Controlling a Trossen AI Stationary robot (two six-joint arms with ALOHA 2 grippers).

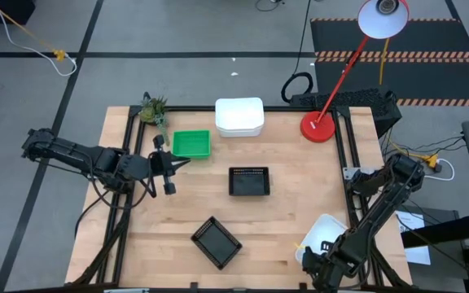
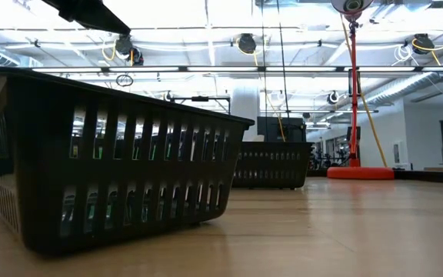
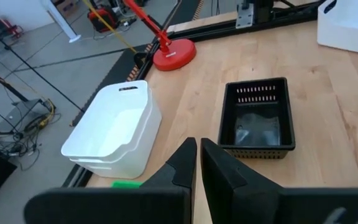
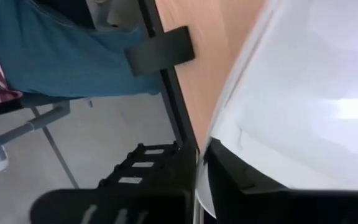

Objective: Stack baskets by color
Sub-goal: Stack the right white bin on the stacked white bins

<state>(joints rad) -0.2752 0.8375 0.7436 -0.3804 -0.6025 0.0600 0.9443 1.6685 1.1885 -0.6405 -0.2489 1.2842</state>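
High view: white stack (image 1: pixel 239 116) at far edge, green basket (image 1: pixel 191 144) beside it, two black baskets (image 1: pixel 248 181) (image 1: pixel 216 242) mid-table and near edge, all empty. Left wrist view: left gripper (image 3: pixel 197 163) pinched shut on nothing, facing empty black basket. Right wrist view: right gripper (image 4: pixel 199 163) clamped on rim of white basket (image 4: pixel 303 99) at table's near right corner.

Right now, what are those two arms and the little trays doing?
Right gripper shut on white plastic basket's rim at table's near-right corner. Left gripper shut, empty, beside green basket. Nothing blocking.

Two dark jointed arms are being seen, black cables looping at the left arm (image 1: pixel 96 163); wedge-shaped matte black fingers (image 3: pixel 229 180).
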